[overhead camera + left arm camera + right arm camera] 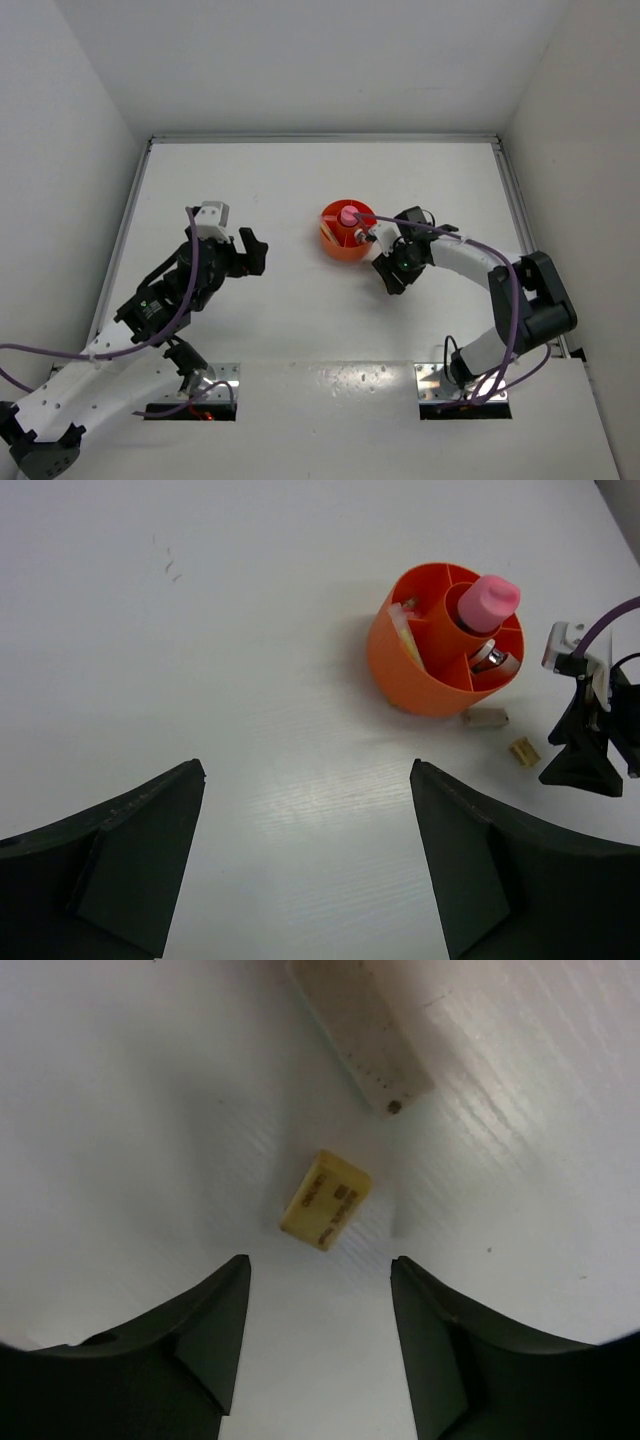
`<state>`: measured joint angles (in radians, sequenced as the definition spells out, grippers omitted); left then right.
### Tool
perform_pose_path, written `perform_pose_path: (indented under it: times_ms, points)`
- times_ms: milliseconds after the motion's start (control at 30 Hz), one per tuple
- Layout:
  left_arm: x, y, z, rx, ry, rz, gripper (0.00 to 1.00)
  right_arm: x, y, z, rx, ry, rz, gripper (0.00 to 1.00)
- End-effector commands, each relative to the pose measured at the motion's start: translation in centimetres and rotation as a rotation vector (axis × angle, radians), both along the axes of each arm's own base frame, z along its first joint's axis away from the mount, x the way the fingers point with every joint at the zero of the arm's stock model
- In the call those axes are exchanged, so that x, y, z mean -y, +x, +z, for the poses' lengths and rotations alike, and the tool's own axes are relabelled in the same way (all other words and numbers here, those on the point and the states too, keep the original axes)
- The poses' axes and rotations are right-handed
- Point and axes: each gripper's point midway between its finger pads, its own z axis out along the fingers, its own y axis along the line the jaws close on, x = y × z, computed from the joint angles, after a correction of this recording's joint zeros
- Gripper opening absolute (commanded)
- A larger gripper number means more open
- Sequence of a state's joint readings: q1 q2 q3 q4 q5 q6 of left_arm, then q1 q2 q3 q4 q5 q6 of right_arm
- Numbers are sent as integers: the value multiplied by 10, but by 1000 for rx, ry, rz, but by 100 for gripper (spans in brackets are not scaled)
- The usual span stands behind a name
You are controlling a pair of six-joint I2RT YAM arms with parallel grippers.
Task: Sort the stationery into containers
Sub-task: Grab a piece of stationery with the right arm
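Here, right end effector [318, 1285]: fingers spread, nothing held, pointed down at the worktop [130, 1110], tips just short of a small yellow block [325, 1200] lying flat with print on its face. A longer beige block [365, 1040] lies just beyond it, apart. Beyond both stands the orange tub [400, 670], the beige block near its wall; a pink-capped tube [487, 600] stands upright in the central well, cream sticks [408, 635] in a side compartment. Right arm bends in from the right, wrist low beside the tub. Left end effector [308, 770]: open, empty, well apart from the tub, facing it; left arm reaches up from the near-left corner.
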<state>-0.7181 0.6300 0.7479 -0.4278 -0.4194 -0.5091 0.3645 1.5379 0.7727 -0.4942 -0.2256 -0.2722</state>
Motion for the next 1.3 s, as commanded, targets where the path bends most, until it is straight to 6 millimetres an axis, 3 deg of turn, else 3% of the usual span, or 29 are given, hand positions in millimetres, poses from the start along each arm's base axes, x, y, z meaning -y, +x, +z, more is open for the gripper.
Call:
perform_pose_path:
  times_ms: [0,167,467,567,767,933,967,1100,1200,1267]
  points:
    - [-7,0,7,28,-22,24,90,-4,24,4,96,-42,-71,60]
    - [-10,-4,-2,13,-9,24,90,-8,29,-1,107,-50,-89,64]
    - [-12,-7,-4,15,-10,24,90,-16,36,1,126,15,-162,57]
    - [-12,-7,-4,15,-10,24,90,-16,31,-11,66,14,-170,56]
    - [-13,-8,-6,15,-10,24,90,-13,33,-13,74,-1,-176,52]
    - [-13,-8,-6,15,-10,24,90,-6,34,-18,75,-25,-193,40]
    - [-13,-8,-6,15,-10,24,90,-6,34,-18,75,-25,-193,26]
    - [-14,-8,-4,22,-16,24,90,-4,30,-2,86,-7,-199,2]
    - [-15,-12,-6,20,-18,15,90,-4,30,29,151,19,-154,0]
    - [-15,-12,-6,20,-18,15,90,-3,44,61,254,31,-148,0]
